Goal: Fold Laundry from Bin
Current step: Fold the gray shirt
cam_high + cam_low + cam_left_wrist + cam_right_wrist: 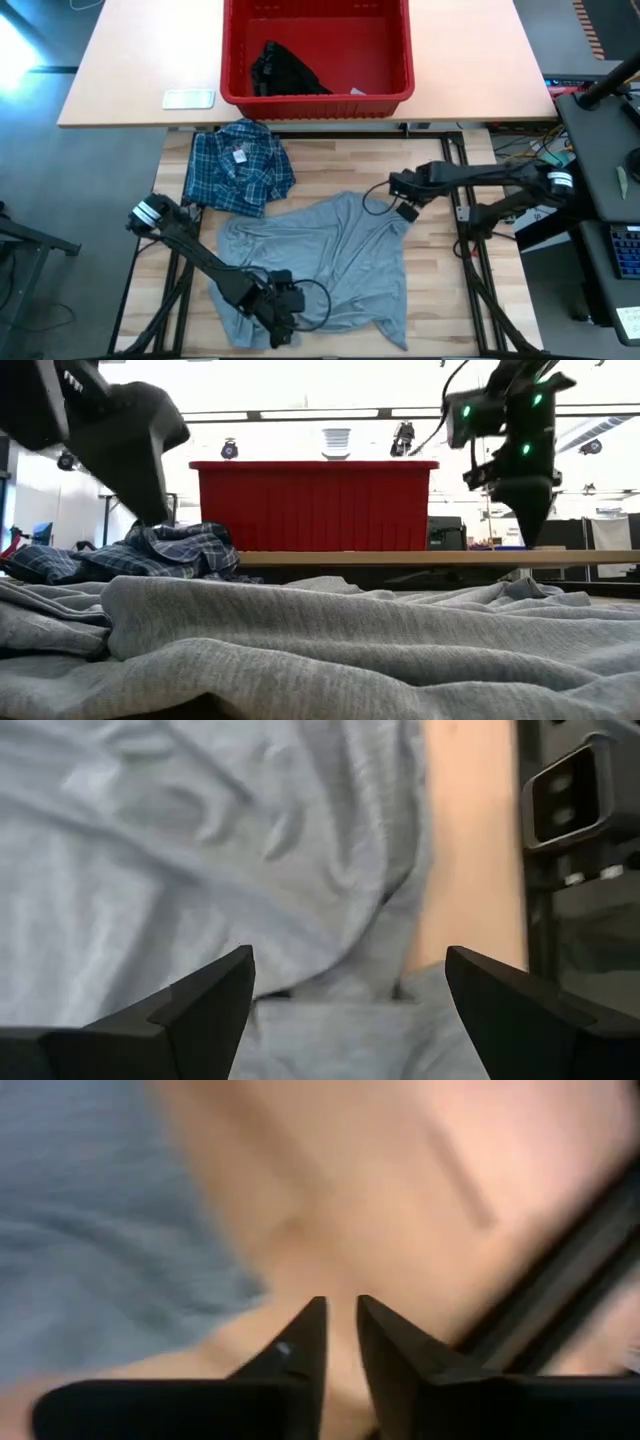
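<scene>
**Grey T-shirt spread for folding, right gripper coming up empty**

The grey T-shirt is lying rumpled on the wooden table in the high view, with the plaid shirt bunched just beside its upper left and the black garment sitting in the red bin on the far table. You are working the flattening step, I judge. Your left gripper is hovering over the near hem; your right gripper is at the shirt's right edge.

In the low view, the right gripper is hanging clear above the cloth.

In the left wrist view, the fingers are standing wide apart over grey fabric, gripping nothing.

In the right wrist view, the fingers are nearly together with only bare wood between them. Next you are likely needing to reopen and reach onto the edge.
</scene>
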Action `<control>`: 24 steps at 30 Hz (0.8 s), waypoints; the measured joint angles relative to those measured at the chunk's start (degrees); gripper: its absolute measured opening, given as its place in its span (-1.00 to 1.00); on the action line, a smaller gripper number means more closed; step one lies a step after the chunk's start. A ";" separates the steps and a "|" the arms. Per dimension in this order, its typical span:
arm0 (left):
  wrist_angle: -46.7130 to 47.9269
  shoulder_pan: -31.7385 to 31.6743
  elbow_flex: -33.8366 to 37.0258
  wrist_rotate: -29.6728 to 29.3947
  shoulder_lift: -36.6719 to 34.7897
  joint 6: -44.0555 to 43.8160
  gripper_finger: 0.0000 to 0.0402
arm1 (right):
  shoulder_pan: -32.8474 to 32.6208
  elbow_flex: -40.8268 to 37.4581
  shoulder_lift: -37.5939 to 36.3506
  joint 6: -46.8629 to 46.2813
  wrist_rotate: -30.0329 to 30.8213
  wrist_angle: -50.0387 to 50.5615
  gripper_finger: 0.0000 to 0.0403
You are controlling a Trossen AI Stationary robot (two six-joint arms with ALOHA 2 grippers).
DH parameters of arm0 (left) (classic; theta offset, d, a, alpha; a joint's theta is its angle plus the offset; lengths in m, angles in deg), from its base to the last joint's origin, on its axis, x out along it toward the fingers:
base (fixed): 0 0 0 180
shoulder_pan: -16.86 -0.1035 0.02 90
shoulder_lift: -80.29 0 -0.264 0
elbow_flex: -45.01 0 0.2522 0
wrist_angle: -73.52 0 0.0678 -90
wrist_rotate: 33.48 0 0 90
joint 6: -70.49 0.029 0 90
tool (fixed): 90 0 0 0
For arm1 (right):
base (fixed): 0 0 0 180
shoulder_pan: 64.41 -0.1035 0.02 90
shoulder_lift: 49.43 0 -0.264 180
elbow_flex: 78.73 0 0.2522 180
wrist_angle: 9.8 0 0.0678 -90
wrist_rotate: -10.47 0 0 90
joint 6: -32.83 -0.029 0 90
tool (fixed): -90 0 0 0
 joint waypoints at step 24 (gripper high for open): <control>-3.46 6.88 1.73 0.04 -1.27 -13.50 0.55 | -8.30 -4.00 2.20 -24.02 -11.33 -25.57 -0.20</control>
